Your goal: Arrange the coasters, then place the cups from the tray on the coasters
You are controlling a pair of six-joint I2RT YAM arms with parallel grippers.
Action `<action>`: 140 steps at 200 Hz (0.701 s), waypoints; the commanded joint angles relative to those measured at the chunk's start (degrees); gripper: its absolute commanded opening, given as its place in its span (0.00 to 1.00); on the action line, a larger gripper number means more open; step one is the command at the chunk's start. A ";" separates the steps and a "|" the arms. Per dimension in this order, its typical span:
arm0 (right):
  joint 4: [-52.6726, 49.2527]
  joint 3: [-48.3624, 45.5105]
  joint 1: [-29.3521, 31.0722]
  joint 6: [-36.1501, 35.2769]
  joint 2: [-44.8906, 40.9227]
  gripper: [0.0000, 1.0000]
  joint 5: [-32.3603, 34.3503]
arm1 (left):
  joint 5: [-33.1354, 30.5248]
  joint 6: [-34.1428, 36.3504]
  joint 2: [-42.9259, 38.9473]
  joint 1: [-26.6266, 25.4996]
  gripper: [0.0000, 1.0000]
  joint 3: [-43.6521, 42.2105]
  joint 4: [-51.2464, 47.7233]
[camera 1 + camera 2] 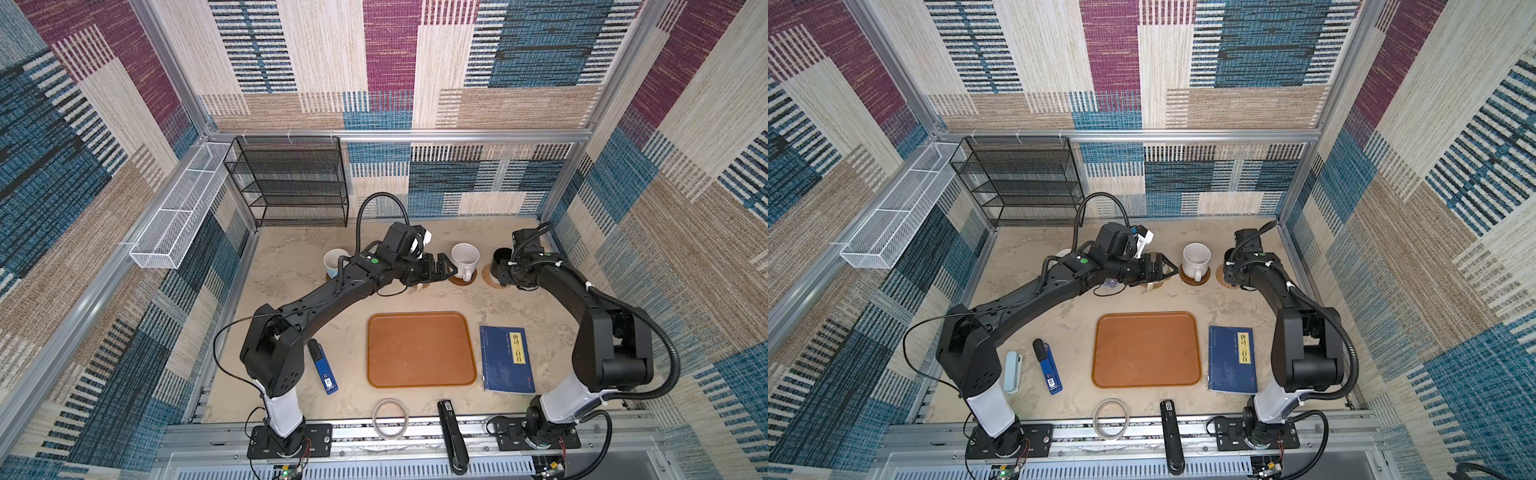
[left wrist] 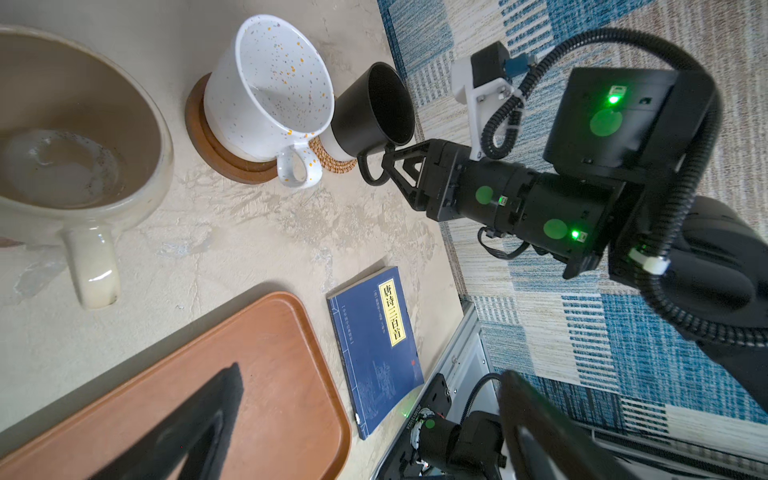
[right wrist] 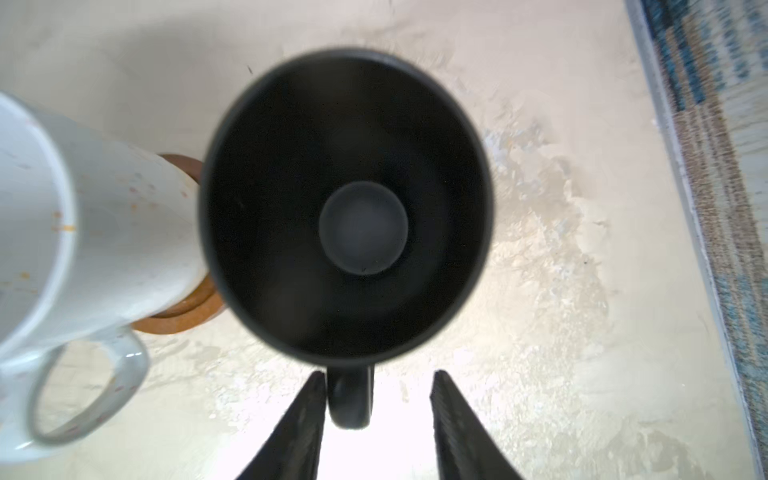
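My right gripper (image 3: 377,376) stands released, jaws apart on either side of the black cup's (image 3: 345,208) handle. The cup sits upright on the rattan coaster (image 2: 336,164), just beside the speckled white cup (image 2: 266,91). The tray (image 1: 419,349) is bare. Judgement: last placement nearly done. Next I should back away without catching the handle.

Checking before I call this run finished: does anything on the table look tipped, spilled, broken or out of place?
Nothing stands out. The speckled white mug stands upright on its wooden coaster, the black mug upright on the rattan coaster, and the tray is bare. No spills or damage visible.
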 commanded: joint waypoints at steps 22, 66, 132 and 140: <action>6.94 -6.61 0.09 2.56 -12.85 1.00 -2.14 | -16.90 9.42 -13.37 0.12 0.99 -9.23 0.59; 24.10 -22.28 0.09 3.03 -35.03 1.00 -7.07 | -40.90 19.99 -34.07 0.74 0.99 -29.47 8.83; 44.15 -42.33 0.09 3.15 -49.24 1.00 -7.05 | -57.11 34.53 -51.77 2.39 0.97 -52.58 21.05; 47.56 -44.76 0.08 1.90 -49.52 1.00 -6.75 | -59.85 36.21 -52.82 2.76 0.96 -55.43 24.63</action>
